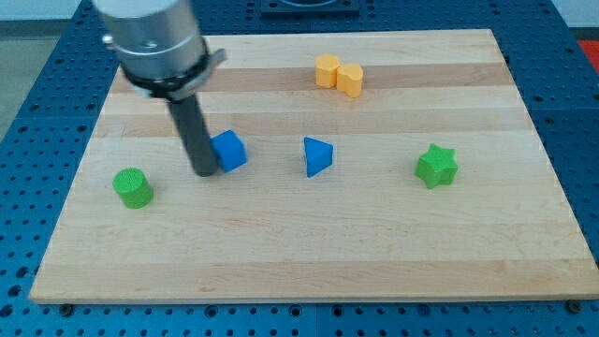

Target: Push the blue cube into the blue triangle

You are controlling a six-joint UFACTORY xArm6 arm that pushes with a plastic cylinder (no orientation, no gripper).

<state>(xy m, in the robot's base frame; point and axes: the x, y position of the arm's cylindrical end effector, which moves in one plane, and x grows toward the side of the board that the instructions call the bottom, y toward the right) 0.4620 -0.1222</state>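
Note:
The blue cube [229, 150] sits on the wooden board left of centre. The blue triangle [317, 155] lies to its right, a short gap between them. My dark rod comes down from the view's top left, and my tip [205, 172] rests on the board right against the cube's left side, touching or nearly touching it.
A green cylinder [133, 187] stands at the left. A green star [436, 166] lies at the right. A yellow-orange hexagon and a yellow-orange heart sit side by side near the view's top. The wooden board [309, 253] lies on a blue perforated table.

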